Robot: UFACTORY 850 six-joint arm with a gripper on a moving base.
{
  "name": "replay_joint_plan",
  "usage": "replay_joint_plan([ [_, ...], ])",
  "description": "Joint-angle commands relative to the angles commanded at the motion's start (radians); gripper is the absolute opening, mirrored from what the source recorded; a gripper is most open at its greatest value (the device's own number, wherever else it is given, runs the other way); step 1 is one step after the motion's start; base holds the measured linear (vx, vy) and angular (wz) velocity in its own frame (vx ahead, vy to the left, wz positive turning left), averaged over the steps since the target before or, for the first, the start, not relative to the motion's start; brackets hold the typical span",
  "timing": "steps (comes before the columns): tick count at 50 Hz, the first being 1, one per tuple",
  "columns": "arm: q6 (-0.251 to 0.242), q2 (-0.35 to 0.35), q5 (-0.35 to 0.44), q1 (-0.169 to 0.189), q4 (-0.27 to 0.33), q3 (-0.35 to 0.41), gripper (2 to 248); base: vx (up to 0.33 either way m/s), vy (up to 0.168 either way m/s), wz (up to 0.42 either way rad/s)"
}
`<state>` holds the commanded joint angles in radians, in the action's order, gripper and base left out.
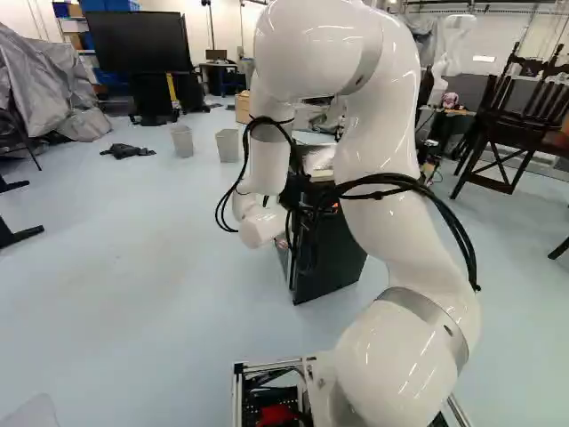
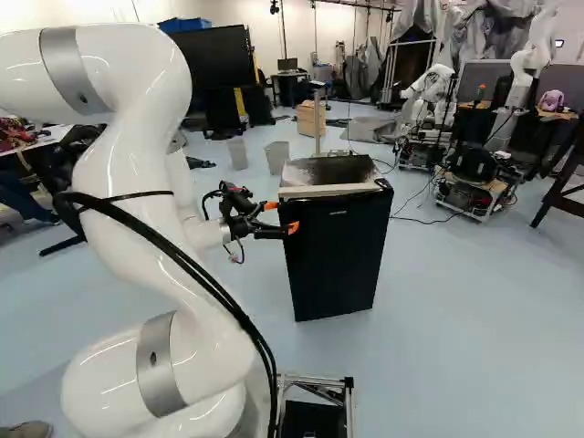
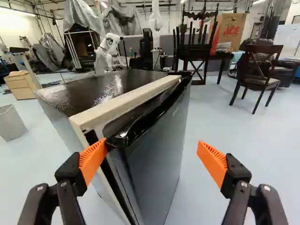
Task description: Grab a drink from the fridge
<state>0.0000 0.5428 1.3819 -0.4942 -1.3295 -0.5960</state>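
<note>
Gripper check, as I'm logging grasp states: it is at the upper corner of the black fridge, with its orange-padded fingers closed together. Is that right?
Not quite: the gripper is open, its orange-padded fingers standing wide apart, as the wrist view shows. It is at the upper corner of the black fridge.

White arm (image 1: 382, 196) in front of the black fridge (image 1: 331, 258), two bins (image 1: 228, 146) beyond, large dark screen (image 1: 140, 42) farther back

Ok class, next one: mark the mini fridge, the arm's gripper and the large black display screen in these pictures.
Mini fridge (image 2: 333, 260): right base view, on its black front door.
Gripper (image 3: 152, 142): wrist view, midway between its orange-padded fingertips.
Display screen (image 1: 142, 42): left base view, middle of its dark panel.
</note>
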Motion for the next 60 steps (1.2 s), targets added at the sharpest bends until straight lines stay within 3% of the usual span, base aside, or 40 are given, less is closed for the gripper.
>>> replay_joint_plan([
  [60, 0.000, -0.077, 0.001, 0.010, -0.073, 0.148, 247, 0.000, 0.000, 0.000],
])
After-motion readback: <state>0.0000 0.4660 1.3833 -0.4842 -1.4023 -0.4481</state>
